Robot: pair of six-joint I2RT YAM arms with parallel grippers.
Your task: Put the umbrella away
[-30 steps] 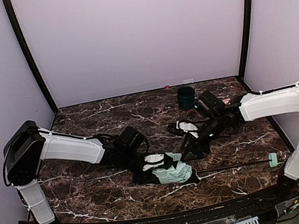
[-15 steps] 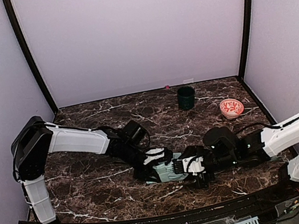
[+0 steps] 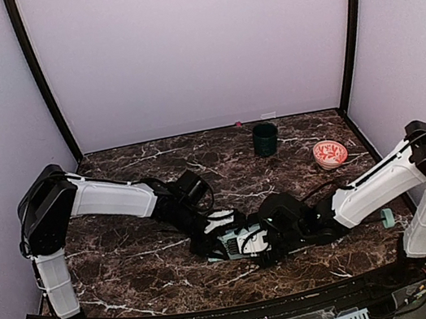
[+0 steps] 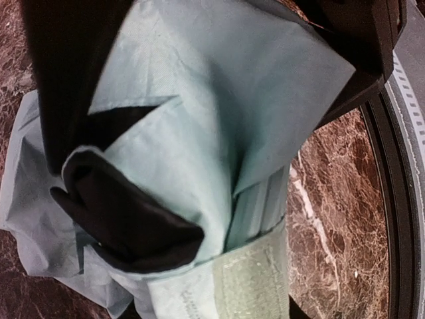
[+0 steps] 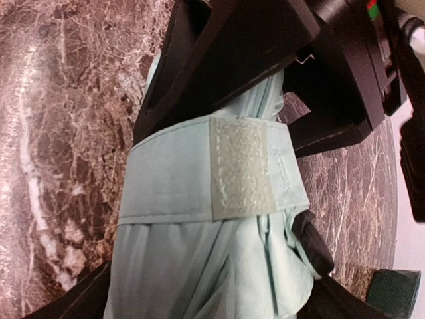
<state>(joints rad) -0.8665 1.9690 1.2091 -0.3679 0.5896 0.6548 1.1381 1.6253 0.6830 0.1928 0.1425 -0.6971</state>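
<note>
The umbrella (image 3: 236,243) lies folded at the front middle of the marble table (image 3: 132,264), a pale mint bundle with black folds. Its mint handle (image 3: 387,218) shows at the right, behind my right arm, which hides the shaft. My left gripper (image 3: 220,237) is shut on the canopy's left end; in the left wrist view (image 4: 216,309) fabric (image 4: 199,133) and the velcro strap (image 4: 255,279) fill the frame. My right gripper (image 3: 261,242) is open, its fingers (image 5: 66,299) on either side of the canopy (image 5: 199,266), just below the strap with its velcro patch (image 5: 240,169).
A dark green cup (image 3: 265,139) stands at the back middle and shows at the right wrist view's corner (image 5: 395,292). A red-and-white patterned bowl (image 3: 330,154) sits at the back right. The table's black front rim (image 3: 239,308) is just in front of the umbrella.
My right arm swung from near the cup down to the front and now reaches left onto the canopy. My left gripper stayed on the canopy, which has been bunched tighter.
</note>
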